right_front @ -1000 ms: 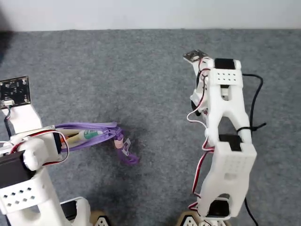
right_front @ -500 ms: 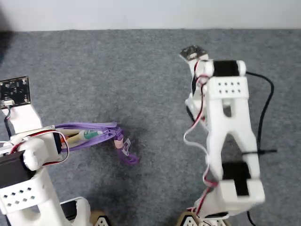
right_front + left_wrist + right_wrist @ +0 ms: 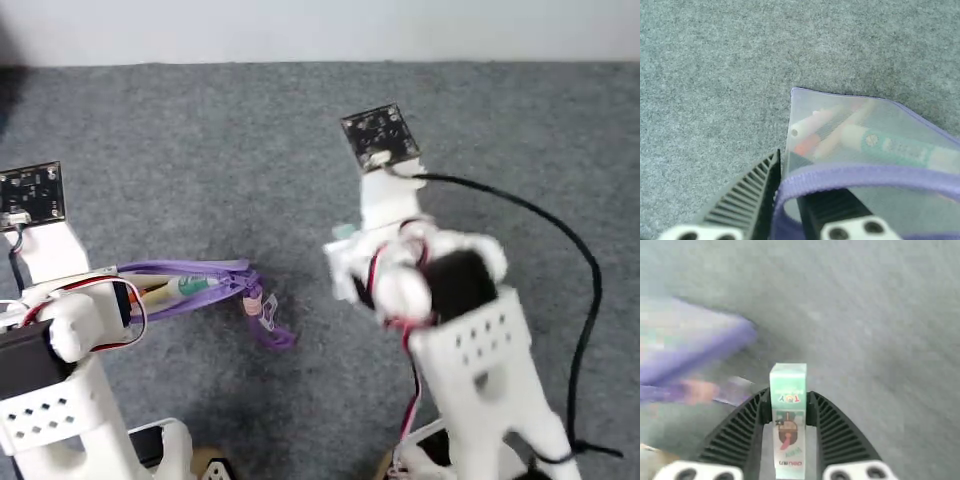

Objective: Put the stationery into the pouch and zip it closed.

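Note:
A clear pouch (image 3: 190, 285) with purple zip edging is held above the grey mat at the left, with pens inside (image 3: 875, 145). My left gripper (image 3: 790, 200) is shut on the pouch's purple rim (image 3: 850, 175) at its left end. Its purple pull tab (image 3: 268, 325) trails toward the middle. My right gripper (image 3: 788, 405) is shut on a small green-and-white box, an eraser (image 3: 788, 390), held above the mat just right of the pouch's open end (image 3: 695, 355). From above, the eraser (image 3: 343, 233) shows beside the right arm's wrist.
Grey carpet-like mat (image 3: 200, 150) covers the table, with a pale wall edge along the back. A black cable (image 3: 560, 240) loops off the right arm to the right. Both arm bases stand at the near edge.
The right arm has swung from the far right toward the middle, bringing the eraser close to the pouch. The left arm and the pouch have stayed still.

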Action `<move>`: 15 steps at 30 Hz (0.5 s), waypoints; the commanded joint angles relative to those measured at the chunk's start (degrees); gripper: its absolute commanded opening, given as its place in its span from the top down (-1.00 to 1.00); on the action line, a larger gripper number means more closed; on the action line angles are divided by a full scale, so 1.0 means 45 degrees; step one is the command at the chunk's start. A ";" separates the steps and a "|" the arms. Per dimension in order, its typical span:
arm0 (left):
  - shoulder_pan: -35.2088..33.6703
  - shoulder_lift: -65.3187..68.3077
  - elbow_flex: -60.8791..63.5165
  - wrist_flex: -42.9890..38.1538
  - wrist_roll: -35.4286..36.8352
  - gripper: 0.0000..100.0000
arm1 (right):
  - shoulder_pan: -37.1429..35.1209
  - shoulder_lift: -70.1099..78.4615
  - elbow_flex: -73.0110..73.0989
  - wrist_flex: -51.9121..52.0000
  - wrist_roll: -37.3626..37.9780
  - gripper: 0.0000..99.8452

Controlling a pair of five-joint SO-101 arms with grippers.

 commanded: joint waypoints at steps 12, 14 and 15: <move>-0.0059 -0.0176 -0.0010 0.0234 -0.0020 0.97 | -0.5324 -0.4308 0.4493 -1.0598 -0.0508 0.98; -0.0059 -0.0176 -0.0010 0.0254 -0.0020 0.97 | -0.5597 -0.4327 0.4864 -1.1438 -0.0215 0.98; -0.0059 -0.0176 -0.0010 0.0254 -0.0020 0.97 | -0.5714 -0.4269 0.4982 -1.1790 -0.0176 0.98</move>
